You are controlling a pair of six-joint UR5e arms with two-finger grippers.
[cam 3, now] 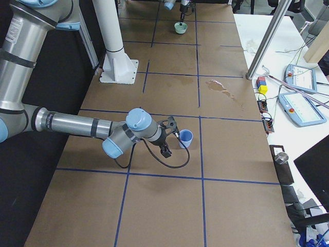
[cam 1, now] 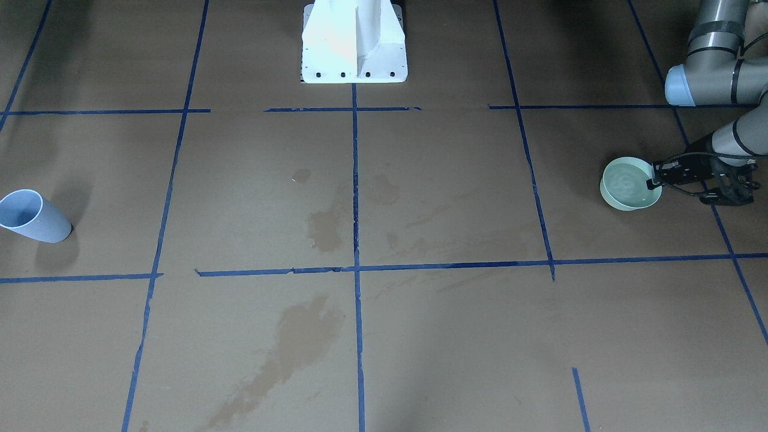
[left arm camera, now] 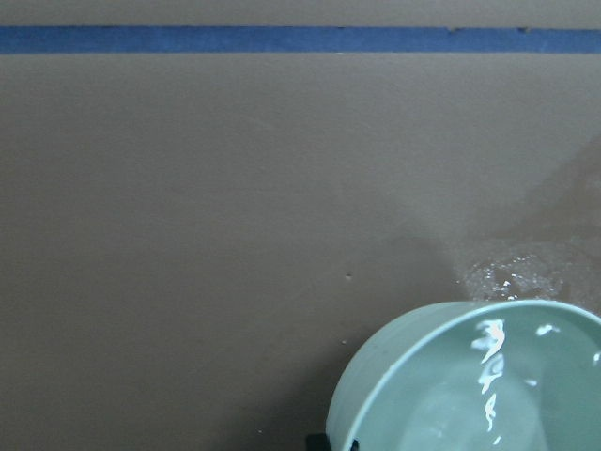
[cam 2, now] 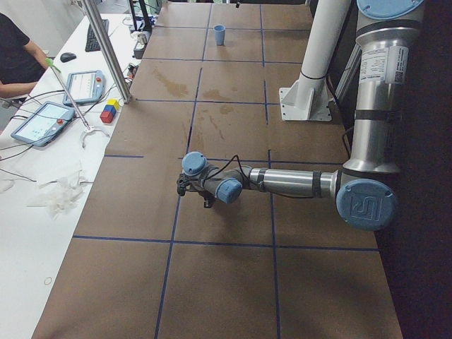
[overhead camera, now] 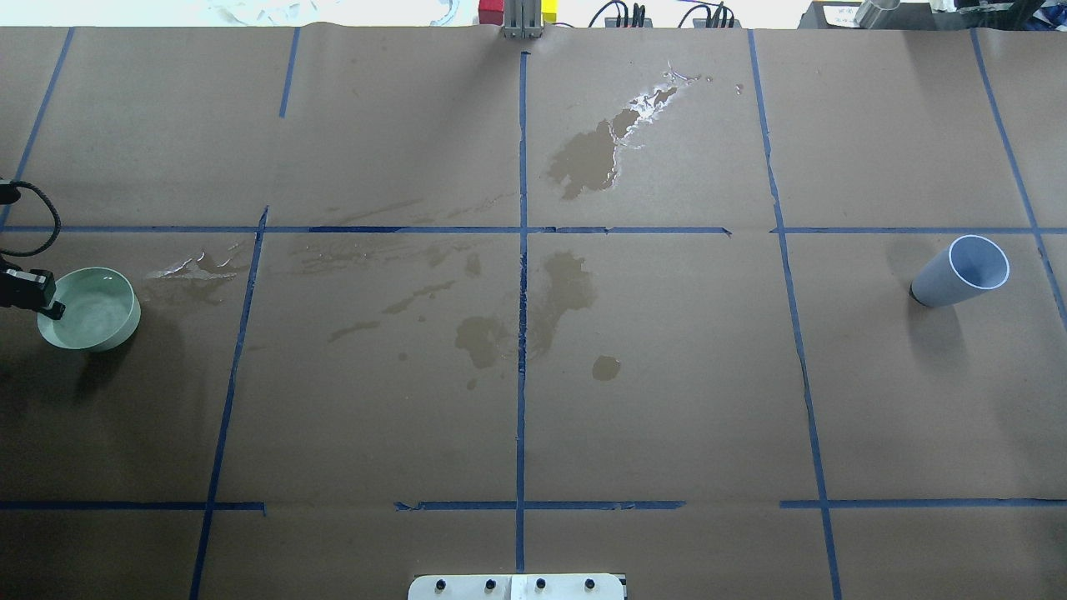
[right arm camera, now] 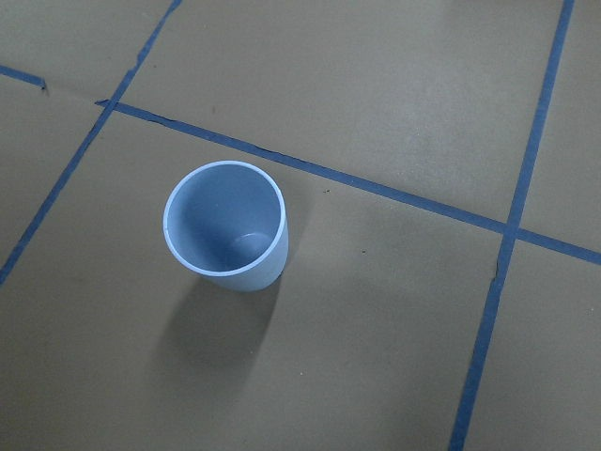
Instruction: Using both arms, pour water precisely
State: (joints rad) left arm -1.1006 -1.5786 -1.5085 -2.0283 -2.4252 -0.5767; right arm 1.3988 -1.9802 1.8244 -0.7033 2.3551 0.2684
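A pale green bowl [cam 1: 618, 201] stands at the table's left end, with clear water [cam 1: 627, 182] in it. My left gripper [cam 1: 655, 179] is shut on the bowl's rim, on the side nearest the arm. It also shows in the overhead view [overhead camera: 52, 307], at the bowl [overhead camera: 117, 321]. The left wrist view shows the rippled water [left arm camera: 498, 395]. An upright, empty light blue cup [overhead camera: 959, 271] stands at the right end [right arm camera: 225, 225]. My right gripper [cam 3: 172, 135] shows in the exterior right view, just beside the cup [cam 3: 186, 138]; I cannot tell whether it is open.
Dark wet patches [overhead camera: 583, 154] stain the brown paper around the middle of the table [cam 1: 324, 228]. The white pedestal [cam 1: 354, 42] stands at the robot's edge. A metal post [cam 3: 270, 36] and tablets [cam 3: 300, 77] are on the operators' side.
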